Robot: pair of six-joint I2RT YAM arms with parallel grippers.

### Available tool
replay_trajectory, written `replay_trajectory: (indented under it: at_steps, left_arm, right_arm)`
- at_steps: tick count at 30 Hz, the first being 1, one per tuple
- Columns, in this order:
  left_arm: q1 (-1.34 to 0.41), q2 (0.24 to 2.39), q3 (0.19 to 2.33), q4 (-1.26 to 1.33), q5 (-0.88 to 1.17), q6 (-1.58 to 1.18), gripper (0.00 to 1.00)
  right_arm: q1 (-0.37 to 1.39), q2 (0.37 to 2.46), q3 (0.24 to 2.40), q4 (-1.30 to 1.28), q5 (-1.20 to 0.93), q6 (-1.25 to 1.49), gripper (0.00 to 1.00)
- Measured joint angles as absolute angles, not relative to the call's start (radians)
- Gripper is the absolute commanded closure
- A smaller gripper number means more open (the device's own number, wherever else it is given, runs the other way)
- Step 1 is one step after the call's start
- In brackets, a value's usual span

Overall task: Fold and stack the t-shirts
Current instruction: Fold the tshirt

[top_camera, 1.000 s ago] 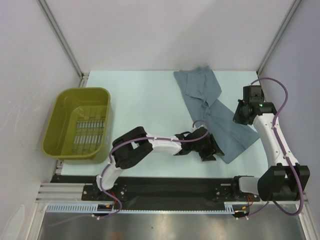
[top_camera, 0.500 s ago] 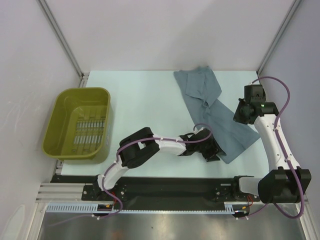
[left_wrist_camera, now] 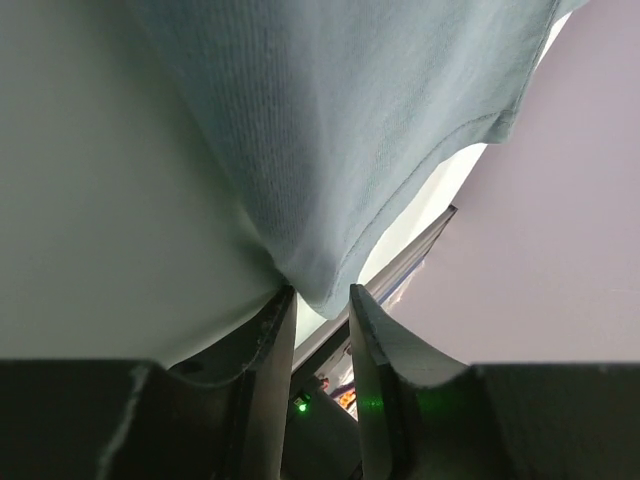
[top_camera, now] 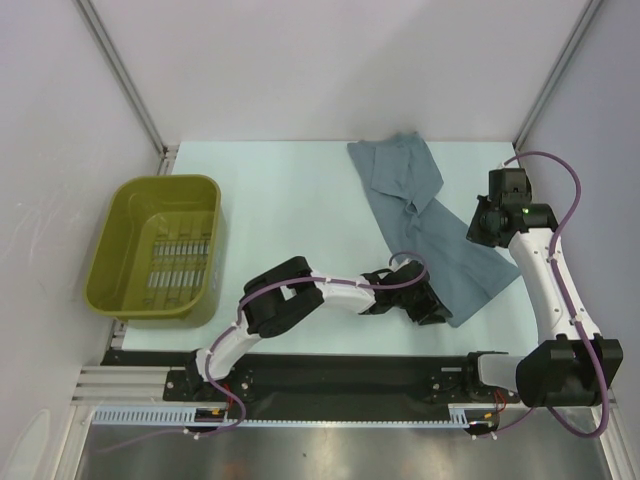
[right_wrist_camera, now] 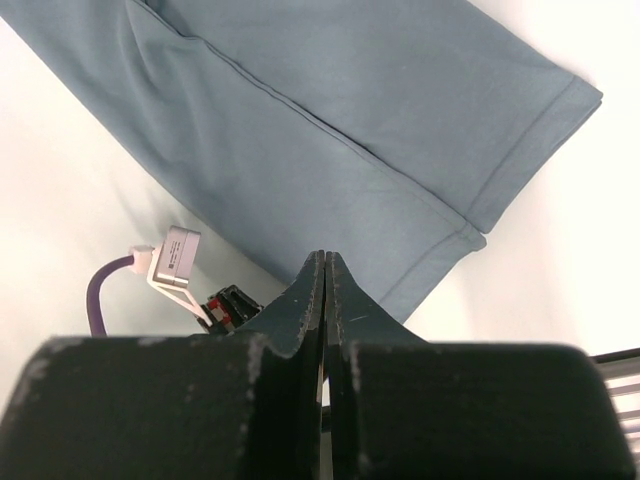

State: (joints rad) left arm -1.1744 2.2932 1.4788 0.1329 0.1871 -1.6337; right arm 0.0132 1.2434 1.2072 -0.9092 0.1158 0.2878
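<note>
Left wrist view puts the left tool [left_wrist_camera: 318, 318] at the near corner of the t-shirt [left_wrist_camera: 330, 130], jaws narrowly apart with that hem tip between them, no firm pinch visible; the cloth runs away from it, long axis slanting toward the far side of the desk [top_camera: 290, 200]; the right tool [right_wrist_camera: 323, 262], closed on nothing, hovers by the opposite edge; the olive basket [top_camera: 165, 180] sits well apart to the left, nothing between.
</note>
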Motion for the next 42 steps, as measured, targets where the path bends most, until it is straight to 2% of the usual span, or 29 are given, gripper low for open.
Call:
replay_trajectory:
  at_steps: [3,5,7,12,19,24,29,36,42]
  left_arm:
    - [-1.174,2.299,1.484,0.133,0.188,-1.641,0.71]
    - [-1.174,2.310,1.497,0.132,0.193,-1.641,0.80]
    - [-1.174,2.317,1.502,0.128,0.199,-1.640,1.00]
    - [-1.161,2.310,1.491,0.110,0.259,-1.588,1.00]
    - [-1.131,2.224,1.480,-0.135,0.319,-1.325,1.00]
    - [-1.108,2.085,1.290,-0.192,0.394,-1.141,1.00]
    - [-1.094,1.909,1.065,-0.231,0.412,-1.009,1.00]
    - [-1.082,1.814,0.954,-0.262,0.429,-0.866,1.00]
    - [-1.029,1.718,0.848,-0.282,0.430,-0.782,1.00]
  right_arm:
    - [0.017,1.243,1.207,-0.909,0.116,0.288,1.00]
    - [0.021,1.242,1.207,-0.910,0.116,0.287,1.00]
    - [0.026,1.239,1.207,-0.911,0.117,0.287,1.00]
    - [0.045,1.230,1.207,-0.911,0.115,0.287,1.00]
    - [0.065,1.219,1.196,-0.907,0.073,0.297,1.00]
    - [0.111,1.214,1.152,-0.896,0.029,0.314,1.00]
    - [0.134,1.193,1.022,-0.895,-0.025,0.345,1.00]
    - [0.109,1.187,0.878,-0.892,-0.111,0.394,0.98]
    - [0.094,1.208,0.868,-0.875,-0.146,0.399,0.93]
